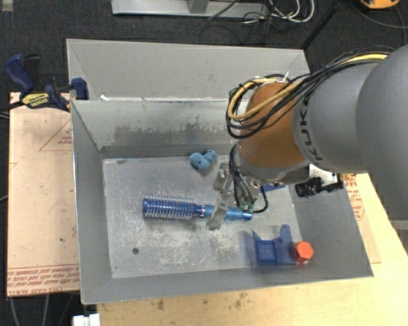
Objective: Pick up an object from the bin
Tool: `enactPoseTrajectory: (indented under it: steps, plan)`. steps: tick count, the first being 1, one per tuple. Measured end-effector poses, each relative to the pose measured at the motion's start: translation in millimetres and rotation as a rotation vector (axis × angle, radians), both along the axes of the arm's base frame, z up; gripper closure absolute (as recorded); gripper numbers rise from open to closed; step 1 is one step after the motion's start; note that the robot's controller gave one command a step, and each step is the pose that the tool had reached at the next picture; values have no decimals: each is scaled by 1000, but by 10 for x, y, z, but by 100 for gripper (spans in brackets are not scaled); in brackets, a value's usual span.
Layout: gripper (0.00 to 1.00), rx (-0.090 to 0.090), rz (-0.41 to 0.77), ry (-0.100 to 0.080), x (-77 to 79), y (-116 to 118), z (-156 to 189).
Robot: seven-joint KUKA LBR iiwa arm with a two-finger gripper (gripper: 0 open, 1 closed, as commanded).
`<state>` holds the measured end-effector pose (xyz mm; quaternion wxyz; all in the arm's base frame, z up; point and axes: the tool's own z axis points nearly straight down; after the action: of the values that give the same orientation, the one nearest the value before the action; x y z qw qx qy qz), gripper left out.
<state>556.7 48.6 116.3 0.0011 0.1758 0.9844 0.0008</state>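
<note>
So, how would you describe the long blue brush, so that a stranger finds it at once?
Look at the floor of the grey bin, near its middle. A blue brush lies flat there, bristled head to the left, handle running right to the gripper. It alone is long and ribbed; the pale blue lump behind it and the blue block with an orange part are short.

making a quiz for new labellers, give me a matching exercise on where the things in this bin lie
Things:
1 brush
2 blue lump
3 blue block
4 orange piece

Places:
a front right of the bin
b near the back wall
c just right of the block
d middle of the floor, lying left to right

Pairs: 1-d, 2-b, 3-a, 4-c
</note>
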Motion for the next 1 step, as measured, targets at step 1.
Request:
enactPoseTrajectory:
  steps: [1]
  plan:
    - [0,0,-66,5,151,-18,-489]
